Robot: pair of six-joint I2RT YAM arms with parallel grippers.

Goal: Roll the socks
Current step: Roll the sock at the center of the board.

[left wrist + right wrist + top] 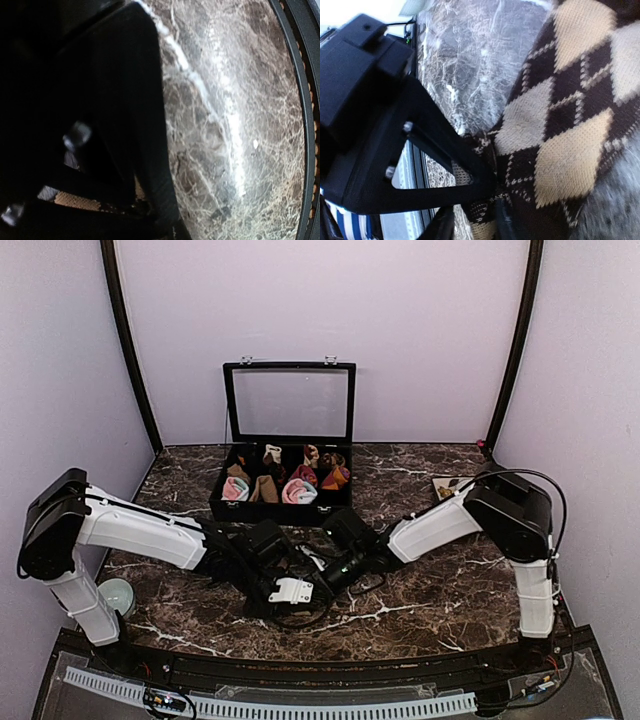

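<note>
A brown-and-beige diamond-pattern sock (560,125) lies on the marble table and fills the right of the right wrist view. My right gripper (472,226) has its jaws slightly apart, with the sock's cuff edge between the fingers. My left gripper (481,172) is shut on the same sock's edge. Beige knit (75,201) shows between dark fingers in the left wrist view. From above, the left gripper (296,590) and right gripper (335,573) meet at the table's middle and hide the sock.
A black box (225,512) with its glass lid raised stands at the back and holds several small sock rolls. A pale round object (117,595) sits by the left arm's base. A small flat item (447,485) lies at the back right. The table's front rim (302,125) is close.
</note>
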